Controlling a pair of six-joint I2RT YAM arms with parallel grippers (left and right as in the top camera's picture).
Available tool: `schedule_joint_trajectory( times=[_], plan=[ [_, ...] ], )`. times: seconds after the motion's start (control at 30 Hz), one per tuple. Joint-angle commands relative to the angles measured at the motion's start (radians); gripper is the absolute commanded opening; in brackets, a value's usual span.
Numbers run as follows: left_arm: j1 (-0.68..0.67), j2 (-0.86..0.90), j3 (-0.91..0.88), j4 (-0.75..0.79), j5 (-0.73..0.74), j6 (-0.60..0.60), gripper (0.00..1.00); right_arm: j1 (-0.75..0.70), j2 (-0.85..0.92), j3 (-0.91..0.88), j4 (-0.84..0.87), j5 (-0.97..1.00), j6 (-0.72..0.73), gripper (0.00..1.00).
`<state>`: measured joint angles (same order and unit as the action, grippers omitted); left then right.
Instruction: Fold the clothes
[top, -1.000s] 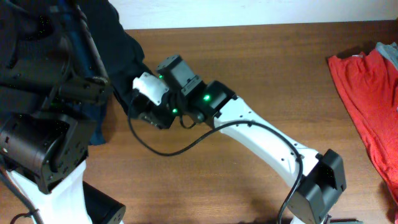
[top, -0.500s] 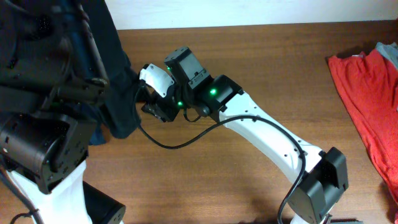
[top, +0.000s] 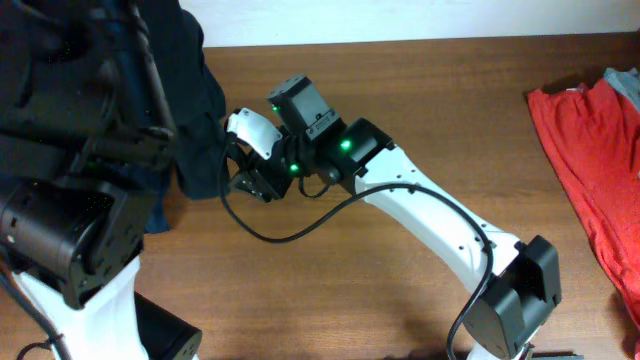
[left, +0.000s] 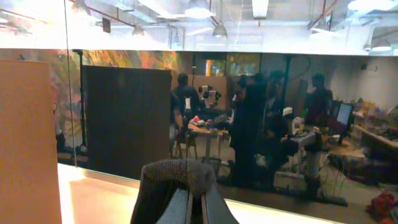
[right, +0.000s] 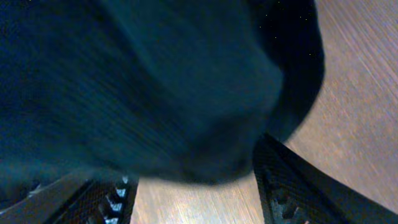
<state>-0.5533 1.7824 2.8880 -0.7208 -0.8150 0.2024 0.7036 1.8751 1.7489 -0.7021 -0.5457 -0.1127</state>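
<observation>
At the left, a pinch of the black T-shirt (top: 195, 120) is clamped in the closed left gripper (left: 194, 194) and held raised off the table (top: 430, 110), so that the cloth hangs limp above a navy garment (top: 153, 212). Being light, soft and shapeless, it is judged best taken at a hem or corner rather than mid-panel. Its drooping lower fold is straddled by the right gripper (top: 245, 178), whose jaws are spread wide and not pressed onto it, and further right bare wood is offered for spreading, bounded by the far edge and the red garment (top: 590, 150).
</observation>
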Motion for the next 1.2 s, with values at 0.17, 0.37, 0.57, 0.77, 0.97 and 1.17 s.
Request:
schedule_joint_trajectory(
  times=[0.17,0.37,0.57,0.77,0.97,1.17],
  plan=[
    [0.003,-0.002,-0.043,0.027,0.006,0.04,0.01,-0.034,-0.012,0.002,-0.043,-0.121,-0.014,0.61],
    [0.007,-0.001,-0.067,0.05,0.0,0.066,0.01,-0.02,-0.012,0.002,-0.09,-0.186,-0.014,0.61],
    [0.007,-0.002,-0.073,0.077,-0.019,0.084,0.01,-0.001,-0.012,0.002,-0.091,-0.214,-0.023,0.61],
    [0.007,-0.002,-0.073,0.086,-0.019,0.096,0.01,0.016,-0.012,0.002,-0.1,-0.215,-0.037,0.61],
    [0.007,-0.002,-0.073,0.145,-0.05,0.182,0.01,0.017,-0.012,0.002,-0.117,-0.232,-0.038,0.61],
    [0.007,-0.001,-0.073,0.147,-0.056,0.172,0.01,0.017,-0.012,0.002,-0.102,-0.24,-0.041,0.61]
  ],
)
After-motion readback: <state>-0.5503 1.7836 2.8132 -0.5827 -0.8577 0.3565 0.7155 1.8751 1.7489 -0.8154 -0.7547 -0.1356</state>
